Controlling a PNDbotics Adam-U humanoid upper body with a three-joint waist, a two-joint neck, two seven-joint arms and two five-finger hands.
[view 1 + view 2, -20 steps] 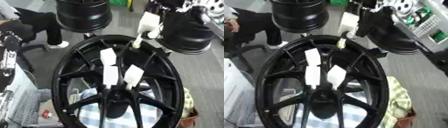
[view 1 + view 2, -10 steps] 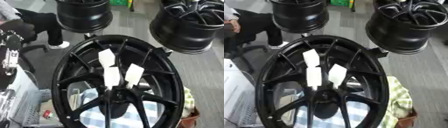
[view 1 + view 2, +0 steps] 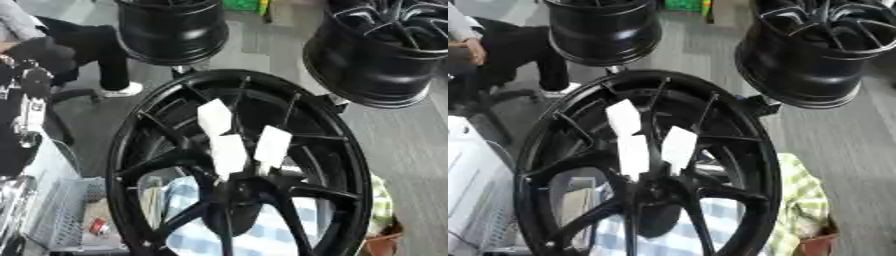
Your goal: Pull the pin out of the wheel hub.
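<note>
Since only part of the left hand shows, at the left edge, state of the fingers cannot be told. Black wheel hub (image 3: 236, 165) fills the centre; three white pins (image 3: 229, 154) stand in its spokes just above the hub centre, unpulled. Judged: one pin already extracted. Two spare rims (image 3: 815, 55) sit beyond the hub.

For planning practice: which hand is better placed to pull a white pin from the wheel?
Probably left: the left hand shows at the left edge beside the wheel; no right hand is visible.
</note>
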